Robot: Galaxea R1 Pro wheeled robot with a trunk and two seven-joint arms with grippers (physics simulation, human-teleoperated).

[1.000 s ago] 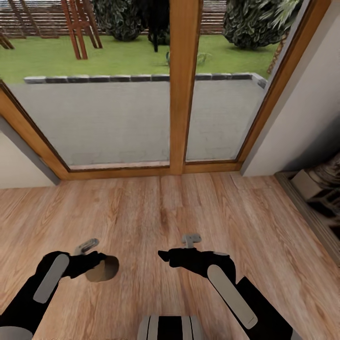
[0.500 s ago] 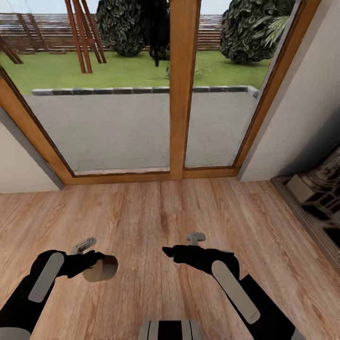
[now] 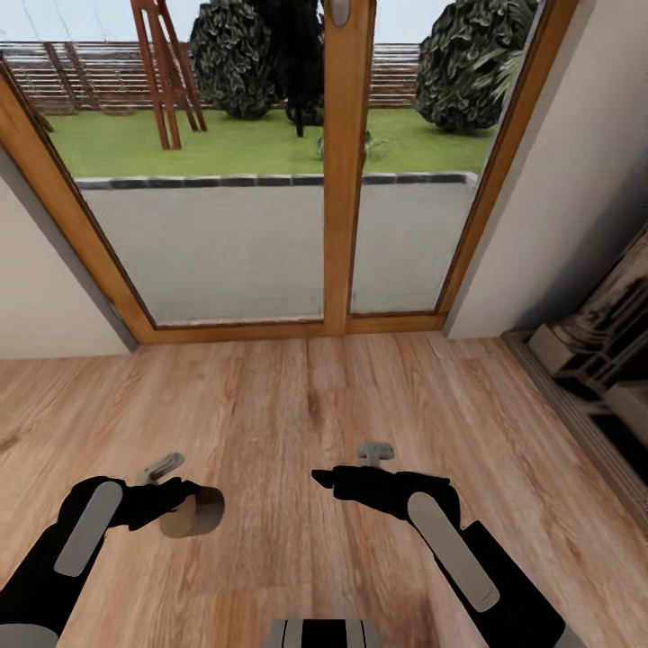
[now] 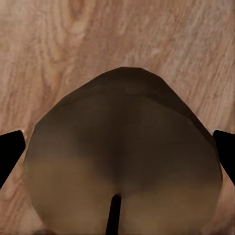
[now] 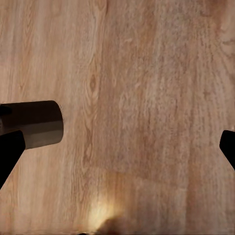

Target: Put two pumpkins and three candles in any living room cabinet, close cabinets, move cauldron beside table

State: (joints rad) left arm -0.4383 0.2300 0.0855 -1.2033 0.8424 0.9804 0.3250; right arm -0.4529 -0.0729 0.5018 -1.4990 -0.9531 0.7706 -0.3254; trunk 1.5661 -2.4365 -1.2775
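Tilting upward, the head view now takes in more garden beyond the glass door (image 3: 346, 180), while the left gripper (image 3: 180, 504) carries one candle (image 3: 193, 513) over the wooden floor (image 3: 297, 405), not yet stowed in any cabinet. Left wrist view: the candle (image 4: 122, 161) sits clamped between the fingertips. Right wrist view: the right gripper (image 5: 117, 147) spreads wide, empty.

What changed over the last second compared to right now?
Only the camera moved: the view tipped up and turned a little, so the glass door shows more garden and sky and the fireplace at the right shows more. The left gripper still holds the candle; the right gripper stays open and empty.
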